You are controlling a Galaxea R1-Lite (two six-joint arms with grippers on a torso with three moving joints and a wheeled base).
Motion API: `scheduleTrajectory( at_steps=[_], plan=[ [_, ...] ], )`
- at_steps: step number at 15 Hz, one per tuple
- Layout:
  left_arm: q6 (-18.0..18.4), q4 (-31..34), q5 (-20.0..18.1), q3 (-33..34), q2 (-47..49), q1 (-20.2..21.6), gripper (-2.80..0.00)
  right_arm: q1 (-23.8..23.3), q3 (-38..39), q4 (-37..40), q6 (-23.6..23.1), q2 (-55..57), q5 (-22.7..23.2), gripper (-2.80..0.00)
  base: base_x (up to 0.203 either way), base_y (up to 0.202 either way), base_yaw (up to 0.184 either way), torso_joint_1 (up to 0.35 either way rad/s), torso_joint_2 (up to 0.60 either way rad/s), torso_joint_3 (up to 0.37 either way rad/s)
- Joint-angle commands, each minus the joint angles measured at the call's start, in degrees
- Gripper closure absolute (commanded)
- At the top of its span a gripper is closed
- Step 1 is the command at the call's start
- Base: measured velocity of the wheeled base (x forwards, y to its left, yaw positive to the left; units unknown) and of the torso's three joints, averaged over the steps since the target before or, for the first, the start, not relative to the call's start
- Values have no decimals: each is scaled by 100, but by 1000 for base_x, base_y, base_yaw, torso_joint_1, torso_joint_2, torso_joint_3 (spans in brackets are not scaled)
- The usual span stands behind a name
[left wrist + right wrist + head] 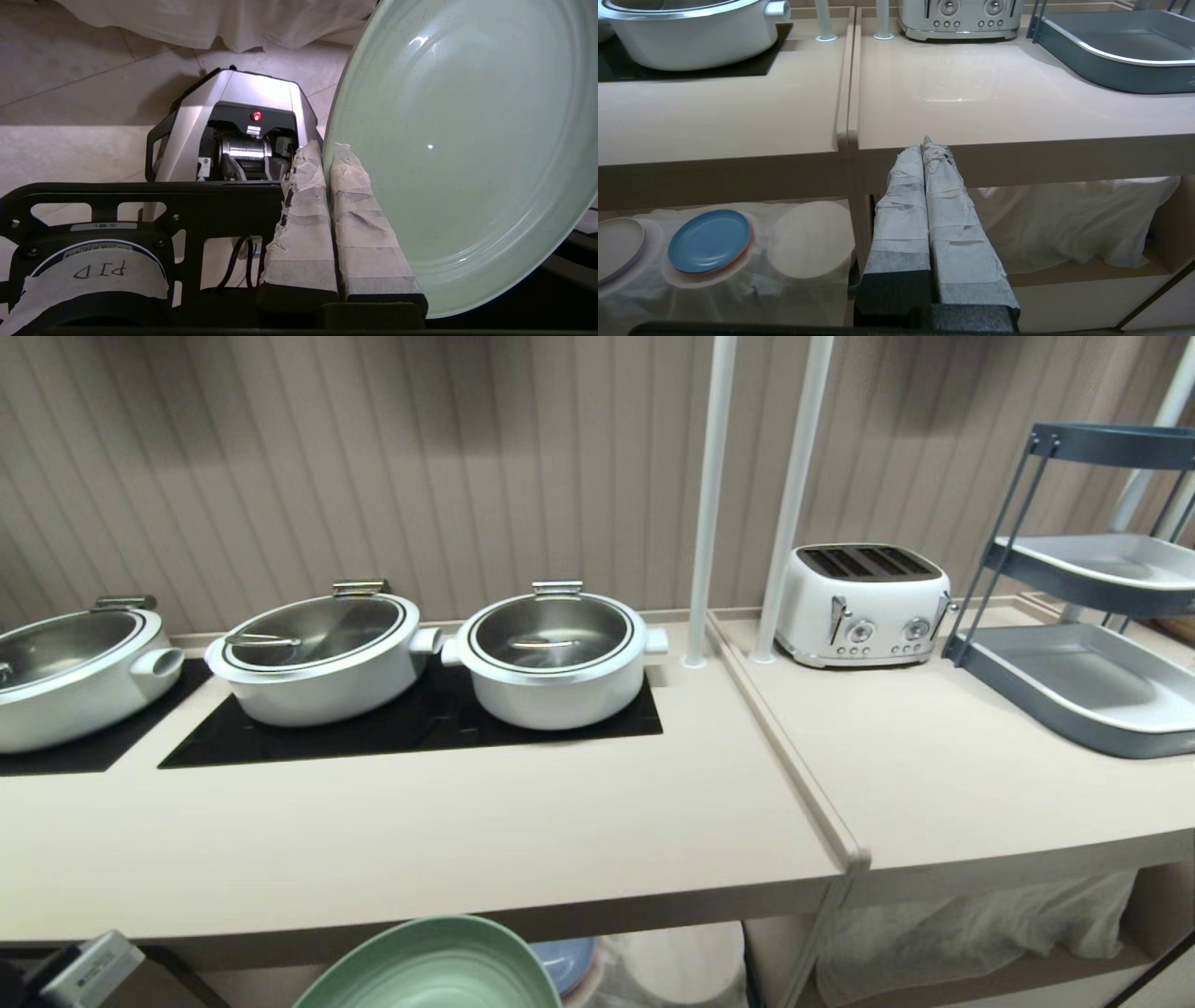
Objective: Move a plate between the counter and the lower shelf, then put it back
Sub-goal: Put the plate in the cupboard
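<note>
Plate pinched, below the counter edge

Left gripper (327, 154) clamps the plate (467, 149) by its rim; the counter (420, 840) lies above and ahead.

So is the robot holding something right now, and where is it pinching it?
Yes. The left gripper is shut on the mint-green plate, pinching its rim between the taped fingers. The right gripper is shut and holds nothing.

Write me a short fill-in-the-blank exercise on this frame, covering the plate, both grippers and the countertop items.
1. The left gripper is shut on the rim of the ____ plate.
2. The right gripper is shut and holds ____.
3. The number of lidded pots on the counter is ____.
4. The toaster stands beside the grey-blue ____.

Answers: mint-green; nothing; three; tray rack
</note>
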Motion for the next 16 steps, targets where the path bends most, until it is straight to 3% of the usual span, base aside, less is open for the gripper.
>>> scheduleTrajectory(
  at_steps=[1,7,16],
  plan=[
    [-20,12,-12,13,-15,-24,0,0,0,-1,-8,0,2,0,0,-194,4,-2,3,2],
    [-37,267,-21,57,-261,-492,0,0,0,-1,-2,0,-4,0,0,-196,1,3,2,2],
    [-46,267,-21,57,-261,-493,0,0,0,-1,-8,0,-4,0,0,-180,-1,0,3,1]
  ],
)
